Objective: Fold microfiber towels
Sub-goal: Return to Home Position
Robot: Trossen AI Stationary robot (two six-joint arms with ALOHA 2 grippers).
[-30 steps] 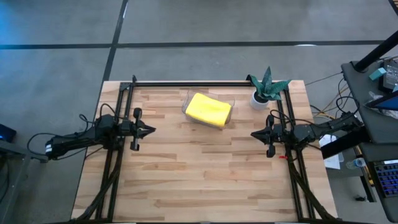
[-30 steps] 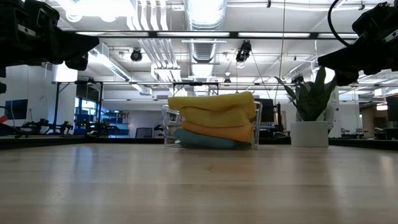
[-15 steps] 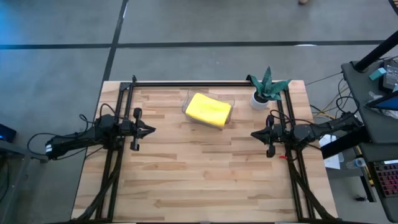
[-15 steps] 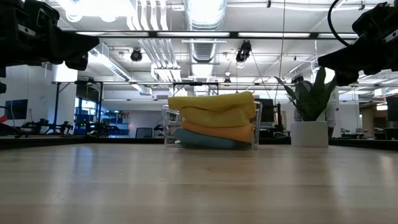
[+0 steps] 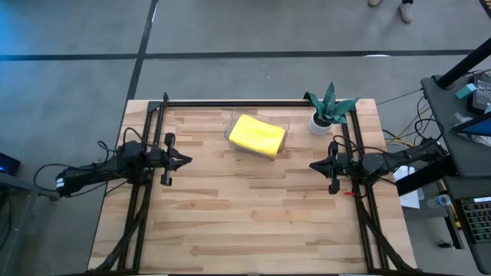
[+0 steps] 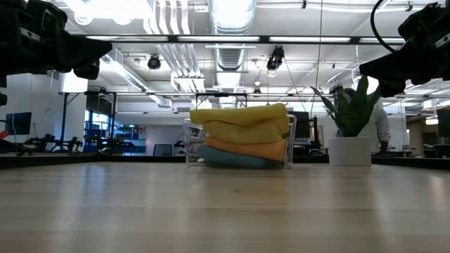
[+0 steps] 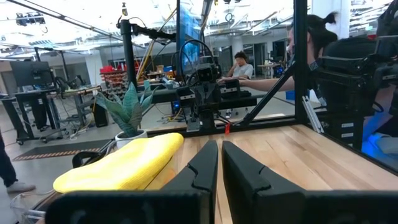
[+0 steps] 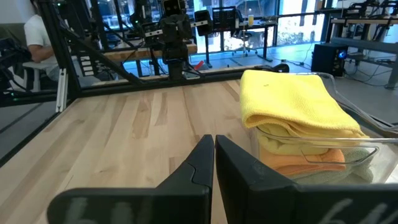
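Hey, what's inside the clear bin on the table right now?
The clear bin holds stacked folded towels: a yellow towel on top, a second yellow towel beneath, then an orange towel, and a turquoise towel lowest. Any towel under or behind them is covered.

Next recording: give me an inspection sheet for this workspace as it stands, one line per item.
Surface: wooden table, bare except near its far edge and sides.
Job's things: folded stack in the clear tray. From the top: yellow towel, second yellow towel, orange towel, turquoise towel, the lowest seen in the low view.
Clutter: plant in a white pot, beside the tray.
Grippers: left gripper and right gripper shut, empty, at opposite sides of the table.
Cables: cables trail off the left arm; others run over the tabletop along the frame rails at both sides.
Surroundings: person's feet on the floor beyond the table; open workshop.
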